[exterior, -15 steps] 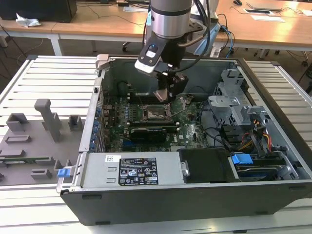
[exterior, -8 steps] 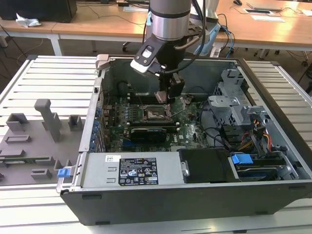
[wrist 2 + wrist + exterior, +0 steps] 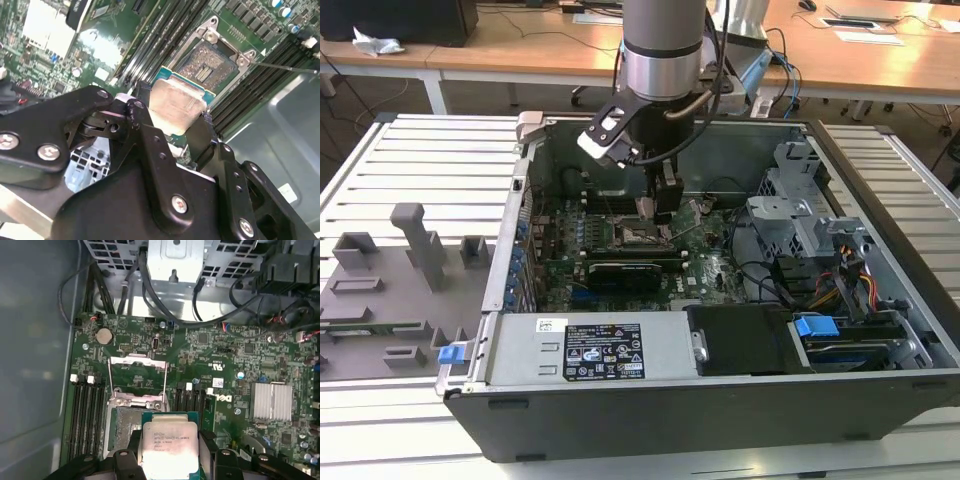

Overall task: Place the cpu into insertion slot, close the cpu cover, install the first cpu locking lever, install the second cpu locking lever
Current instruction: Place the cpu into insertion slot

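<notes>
The open grey metal computer case [image 3: 670, 415] holds a green circuit board [image 3: 710, 265] and a silver box with a black-and-white printed label [image 3: 605, 350]. On that board sits the insertion slot [image 3: 124, 424], a square dark socket with a silvery rim, its contacts bare. The cpu cover [image 3: 136, 359], a thin silvery frame, stands flipped open beside it. The black gripper [image 3: 658, 208] is clamped on the cpu [image 3: 167, 447], a flat pale square chip with lines of print, fingers [image 3: 145, 125] on opposite edges. The chip hangs just over the slot's edge, not seated.
</notes>
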Motion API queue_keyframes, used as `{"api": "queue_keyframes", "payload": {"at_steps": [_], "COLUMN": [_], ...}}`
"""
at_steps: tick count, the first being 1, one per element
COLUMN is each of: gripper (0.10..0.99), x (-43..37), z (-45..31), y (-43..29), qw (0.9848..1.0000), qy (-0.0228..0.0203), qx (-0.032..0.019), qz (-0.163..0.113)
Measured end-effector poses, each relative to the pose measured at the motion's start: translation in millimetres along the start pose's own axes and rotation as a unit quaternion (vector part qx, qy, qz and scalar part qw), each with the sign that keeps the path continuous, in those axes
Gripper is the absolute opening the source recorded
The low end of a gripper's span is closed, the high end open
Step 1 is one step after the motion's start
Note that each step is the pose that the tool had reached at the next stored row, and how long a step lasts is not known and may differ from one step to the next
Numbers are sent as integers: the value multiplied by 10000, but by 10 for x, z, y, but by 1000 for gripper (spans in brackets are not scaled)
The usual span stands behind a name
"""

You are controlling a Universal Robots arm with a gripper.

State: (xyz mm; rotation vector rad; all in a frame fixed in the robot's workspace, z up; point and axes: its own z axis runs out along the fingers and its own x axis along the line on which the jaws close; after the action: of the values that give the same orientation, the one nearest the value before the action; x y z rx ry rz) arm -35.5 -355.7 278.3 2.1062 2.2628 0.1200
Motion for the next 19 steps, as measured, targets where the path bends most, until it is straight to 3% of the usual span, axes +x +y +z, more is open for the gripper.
{"api": "queue_keyframes", "payload": {"at_steps": [3,6,11,19], "gripper": [537,537,537,537], "x": [19,76,164,230], "z": [65,180,313,457], "y": [-36,-62,-70,-108], "qw": [10000,9999,9999,9998], "qy": [-3,-9,-14,-16], "qx": [-1,0,11,21], "qz": [40,103,164,198]}}
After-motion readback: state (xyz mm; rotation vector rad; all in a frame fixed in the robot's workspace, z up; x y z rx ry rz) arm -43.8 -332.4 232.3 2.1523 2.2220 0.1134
